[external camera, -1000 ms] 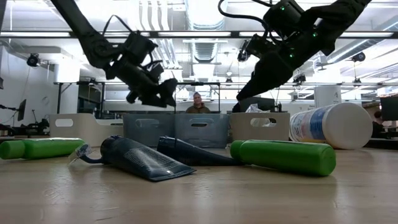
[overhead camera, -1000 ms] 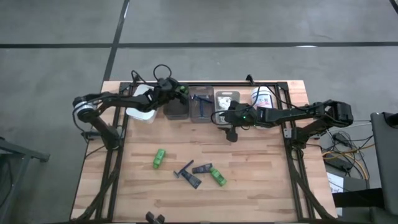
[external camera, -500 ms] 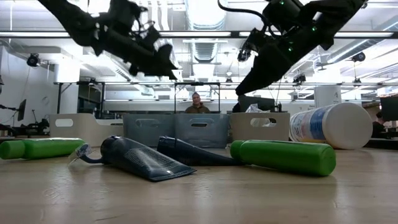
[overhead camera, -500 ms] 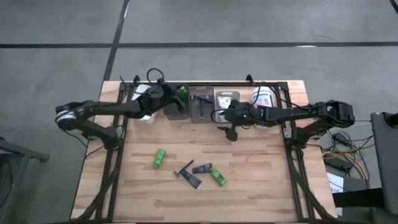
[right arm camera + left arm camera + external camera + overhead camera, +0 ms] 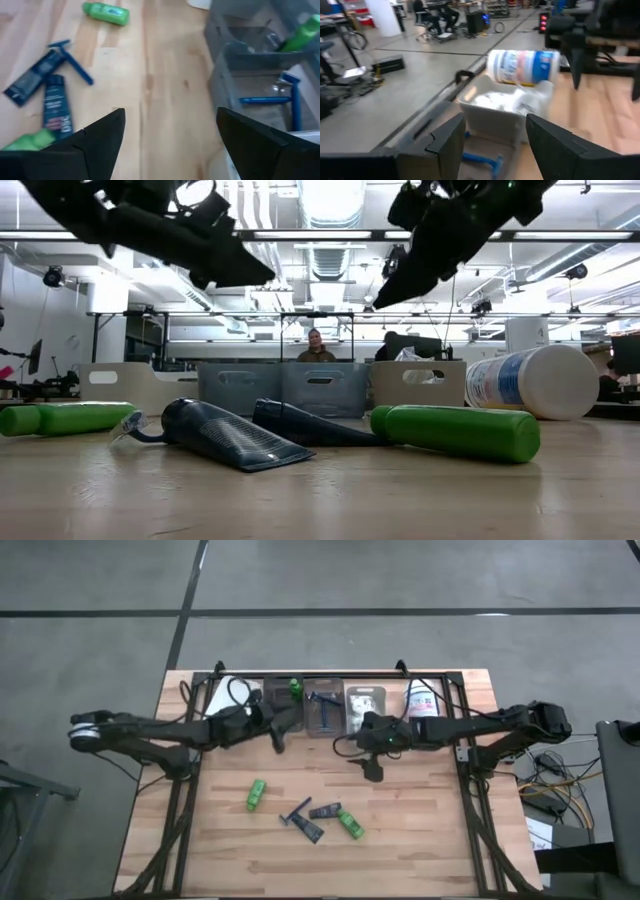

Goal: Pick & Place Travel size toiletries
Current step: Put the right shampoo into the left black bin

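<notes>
Both the left gripper (image 5: 277, 735) and right gripper (image 5: 372, 766) are held wide, empty; the blue razor (image 5: 60, 57) could be nudged aside.

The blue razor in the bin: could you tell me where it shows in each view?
High view: blue razor in a far-edge bin.
Low view: hidden behind bin walls.
Left wrist view: razor beside the packet bin.
Right wrist view: razor beside the bin with the green bottle.
Shared landmark: white tub, except right wrist view.
</notes>
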You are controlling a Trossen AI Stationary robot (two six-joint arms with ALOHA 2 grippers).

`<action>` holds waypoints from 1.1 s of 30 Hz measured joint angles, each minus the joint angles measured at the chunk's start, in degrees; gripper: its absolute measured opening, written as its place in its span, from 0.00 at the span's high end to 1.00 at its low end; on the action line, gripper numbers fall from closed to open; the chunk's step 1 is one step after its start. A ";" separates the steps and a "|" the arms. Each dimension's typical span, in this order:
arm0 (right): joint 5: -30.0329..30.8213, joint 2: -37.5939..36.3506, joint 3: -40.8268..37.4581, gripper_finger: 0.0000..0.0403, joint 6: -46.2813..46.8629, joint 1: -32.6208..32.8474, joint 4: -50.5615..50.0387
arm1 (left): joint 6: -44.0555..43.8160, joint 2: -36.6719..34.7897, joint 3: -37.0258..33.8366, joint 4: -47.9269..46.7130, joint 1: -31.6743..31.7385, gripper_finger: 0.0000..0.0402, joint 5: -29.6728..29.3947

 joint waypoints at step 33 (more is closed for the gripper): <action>0.23 0.20 -0.51 0.39 25.27 9.89 -1.09 | -2.30 -1.15 -3.54 -0.16 -4.04 0.47 10.16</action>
